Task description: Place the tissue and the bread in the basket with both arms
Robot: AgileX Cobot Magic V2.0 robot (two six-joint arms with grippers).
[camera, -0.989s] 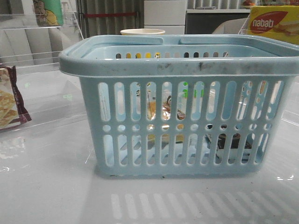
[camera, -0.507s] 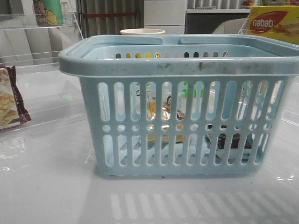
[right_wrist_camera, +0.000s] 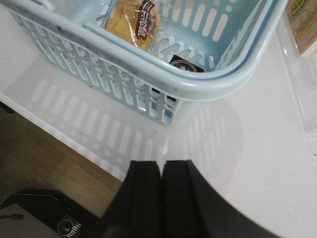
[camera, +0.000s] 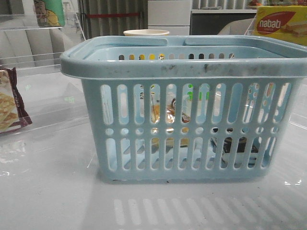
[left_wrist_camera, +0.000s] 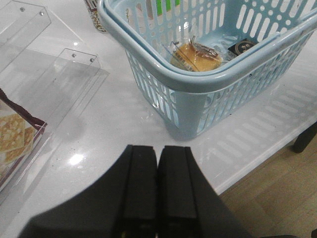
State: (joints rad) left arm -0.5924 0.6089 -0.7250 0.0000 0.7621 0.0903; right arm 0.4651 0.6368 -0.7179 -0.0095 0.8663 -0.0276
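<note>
Both grippers sit nearest the cameras, pulled back off the basket. Left gripper (left_wrist_camera: 157, 186) has its fingers pressed together with nothing between them, hanging over the white table (left_wrist_camera: 114, 124) near its edge. Right gripper (right_wrist_camera: 161, 191) is likewise closed and empty, over the table near its edge. Reads as a retracted pose with the load dropped, so the task looks done or nearly so.

Next out, the light-blue basket (camera: 182, 69) stands upright on the table. Inside on its floor lies the bread (right_wrist_camera: 133, 22), a clear bag with a dark label, on the left-arm side. The tissue (right_wrist_camera: 185, 65), a small dark pack, lies beside it toward the right-arm corner; whether they touch, can't tell.

Further left, a maroon-edged snack bag (camera: 10, 103) leans in a clear acrylic tray (left_wrist_camera: 64, 82). Behind the basket: a paper cup (camera: 146, 33) and a yellow Nabati box (camera: 280, 24).
</note>
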